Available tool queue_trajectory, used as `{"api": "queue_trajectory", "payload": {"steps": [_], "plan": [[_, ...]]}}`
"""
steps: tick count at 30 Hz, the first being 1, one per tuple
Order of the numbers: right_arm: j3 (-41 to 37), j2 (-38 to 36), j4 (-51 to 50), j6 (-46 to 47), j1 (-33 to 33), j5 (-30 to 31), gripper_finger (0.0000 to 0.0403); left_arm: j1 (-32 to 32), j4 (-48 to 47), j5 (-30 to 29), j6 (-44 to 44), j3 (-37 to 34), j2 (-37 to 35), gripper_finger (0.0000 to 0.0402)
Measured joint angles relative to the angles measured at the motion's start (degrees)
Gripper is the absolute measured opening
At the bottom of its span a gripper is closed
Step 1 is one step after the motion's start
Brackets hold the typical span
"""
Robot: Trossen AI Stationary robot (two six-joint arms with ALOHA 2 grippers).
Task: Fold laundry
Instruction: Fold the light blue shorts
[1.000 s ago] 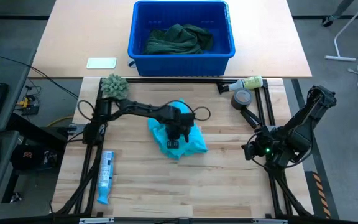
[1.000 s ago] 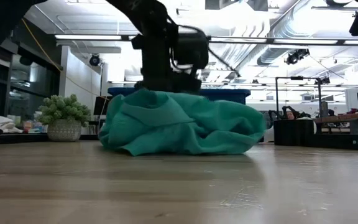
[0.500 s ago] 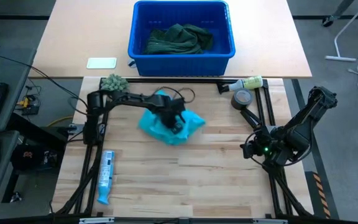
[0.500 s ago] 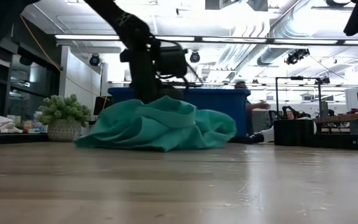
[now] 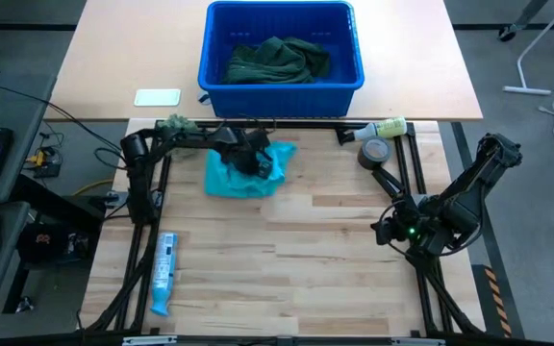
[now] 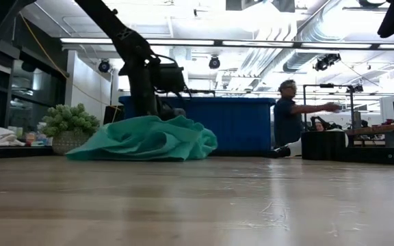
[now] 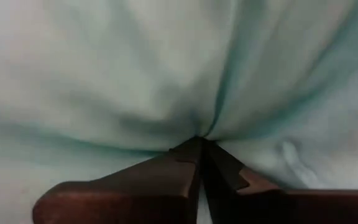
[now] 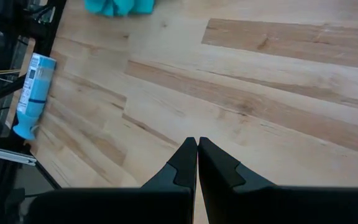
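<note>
Our left gripper was pinched tight on the turquoise shirt, bunched at the table's far left. It looked light, limp and likely to slump; we judged an edge the better hold.

Bright, even light falls from long ceiling strip lights, glaring white above the blue bin. The left wrist view is washed out and blurred against turquoise cloth; shadows stay soft.
</note>
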Motion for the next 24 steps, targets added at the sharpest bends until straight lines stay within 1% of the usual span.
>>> {"api": "queue_trajectory", "payload": {"steps": [5,8,11,14,24], "plan": [[0.0,0.0,0.6,0.0,0.0,0.0,0.0,3.6,-0.6,-2.5,3.8,-0.2,-1.3,0.0],[0.0,0.0,0.6,0.0,0.0,0.0,0.0,5.4,-0.3,-2.5,7.1,-0.2,-1.7,0.0],[0.0,0.0,0.7,0.3,0.0,0.0,0.0,6.3,-0.6,-0.4,8.8,-0.2,-2.3,0.0],[0.0,0.0,1.1,0.3,0.0,0.0,0.0,5.9,-0.5,0.9,9.6,-0.2,-3.4,0.0],[0.0,0.0,1.1,0.0,0.0,0.0,0.0,4.9,1.3,1.0,11.1,-0.1,-11.2,0.0]]}}
